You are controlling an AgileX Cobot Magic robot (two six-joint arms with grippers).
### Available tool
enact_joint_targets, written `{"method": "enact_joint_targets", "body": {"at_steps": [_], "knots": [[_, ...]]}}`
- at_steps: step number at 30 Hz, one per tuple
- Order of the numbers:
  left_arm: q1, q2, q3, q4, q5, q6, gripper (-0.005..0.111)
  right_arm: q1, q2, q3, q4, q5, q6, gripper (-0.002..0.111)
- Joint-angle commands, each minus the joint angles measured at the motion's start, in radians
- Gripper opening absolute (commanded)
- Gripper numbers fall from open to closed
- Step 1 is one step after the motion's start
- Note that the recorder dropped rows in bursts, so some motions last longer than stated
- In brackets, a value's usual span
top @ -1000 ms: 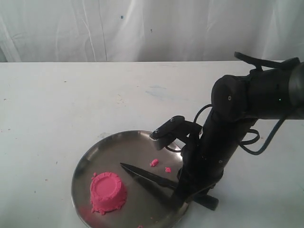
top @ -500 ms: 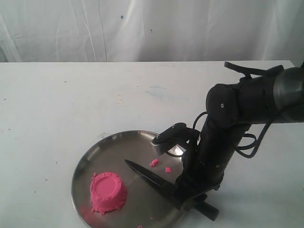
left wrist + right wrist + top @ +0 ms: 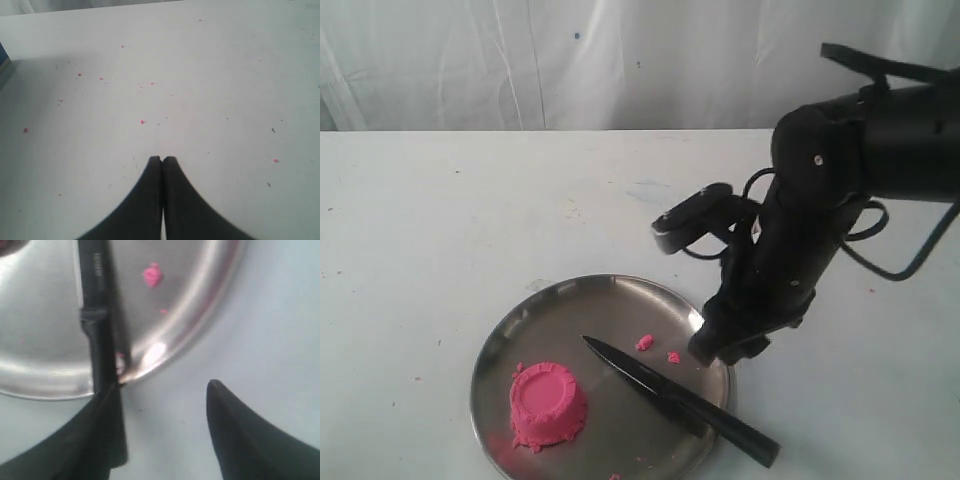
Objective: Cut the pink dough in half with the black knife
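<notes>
The pink dough point(image 3: 548, 404) stands as one upturned-cup mound on the left front part of the round steel plate point(image 3: 570, 310). The black knife point(image 3: 665, 392) lies flat across the plate, its tip pointing toward the plate's middle and its handle point(image 3: 745, 440) sticking out over the right front rim. My right gripper point(image 3: 722, 352) hangs open just above the plate's right rim, clear of the knife. In the right wrist view the knife point(image 3: 97, 325) runs beside one of the fingers point(image 3: 107, 405) of the open gripper point(image 3: 162, 387), with nothing between them. My left gripper point(image 3: 162, 159) is shut over bare table.
Two small pink crumbs point(image 3: 644, 343) lie on the plate to the right of the blade, one showing in the right wrist view point(image 3: 152, 275). The plate rim point(image 3: 200, 320) curves close under the right gripper. White table point(image 3: 470, 220) stretches all round, with a white curtain behind.
My right gripper has opened, let go of the knife handle and risen up and back. The knife now lies on the plate by itself.
</notes>
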Motion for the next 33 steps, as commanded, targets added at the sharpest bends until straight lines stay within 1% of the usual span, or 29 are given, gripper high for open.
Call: {"method": "enact_joint_targets", "body": {"at_steps": [1, 4, 6, 8, 10, 12, 13, 14, 15, 16, 18, 19, 20, 21, 22, 24, 28, 33], "knots": [[0.001, -0.005, 0.003, -0.002, 0.003, 0.004, 0.0, -0.083, -0.039, -0.005, -0.246, 0.002, 0.19, 0.05], [0.001, -0.005, 0.003, -0.002, 0.003, 0.004, 0.0, -0.175, -0.026, -0.003, -0.236, -0.041, 0.207, 0.05], [0.001, -0.005, 0.003, -0.002, 0.003, 0.004, 0.0, -0.237, -0.006, -0.003, -0.166, -0.047, 0.197, 0.05], [0.001, -0.005, 0.003, -0.002, 0.003, 0.004, 0.0, -0.283, 0.016, -0.003, -0.046, -0.03, 0.119, 0.05], [0.001, -0.005, 0.003, -0.002, 0.003, 0.004, 0.0, -0.313, 0.034, -0.003, 0.15, 0.032, -0.078, 0.05], [0.001, -0.005, 0.003, -0.002, 0.003, 0.004, 0.0, -0.326, 0.058, -0.003, 0.407, 0.156, -0.335, 0.05], [0.001, -0.005, 0.003, -0.002, 0.003, 0.004, 0.0, -0.326, 0.068, -0.003, 0.518, 0.216, -0.43, 0.05], [0.001, -0.005, 0.003, -0.002, 0.003, 0.004, 0.0, -0.326, 0.081, -0.003, 0.611, 0.303, -0.536, 0.05], [0.001, -0.005, 0.003, -0.002, 0.003, 0.004, 0.0, -0.326, 0.093, -0.003, 0.688, 0.343, -0.622, 0.05], [0.001, -0.005, 0.003, -0.002, 0.003, 0.004, 0.0, -0.324, 0.103, -0.003, 0.732, 0.343, -0.671, 0.05], [0.001, -0.005, 0.003, -0.002, 0.003, 0.004, 0.0, -0.322, 0.105, -0.003, 0.753, 0.343, -0.719, 0.05], [0.001, -0.005, 0.003, -0.002, 0.003, 0.004, 0.0, -0.322, 0.105, -0.003, 0.751, 0.303, -0.719, 0.05], [0.001, -0.005, 0.003, -0.002, 0.003, 0.004, 0.0, -0.322, 0.105, -0.003, 0.751, 0.218, -0.717, 0.05], [0.001, -0.005, 0.003, -0.002, 0.003, 0.004, 0.0, -0.322, 0.105, -0.003, 0.745, 0.195, -0.71, 0.05], [0.001, -0.005, 0.003, -0.002, 0.003, 0.004, 0.0, -0.322, 0.105, 0.011, 0.728, 0.227, -0.632, 0.05], [0.001, -0.005, 0.003, -0.002, 0.003, 0.004, 0.0, -0.322, 0.105, 0.064, 0.722, 0.284, -0.603, 0.05], [0.001, -0.005, 0.003, -0.002, 0.003, 0.004, 0.0, -0.322, 0.136, 0.108, 0.661, 0.211, -0.603, 0.053], [0.001, -0.005, 0.003, -0.002, 0.003, 0.004, 0.0, -0.322, 0.226, 0.108, 0.62, 0.224, -0.585, 0.055]]}}
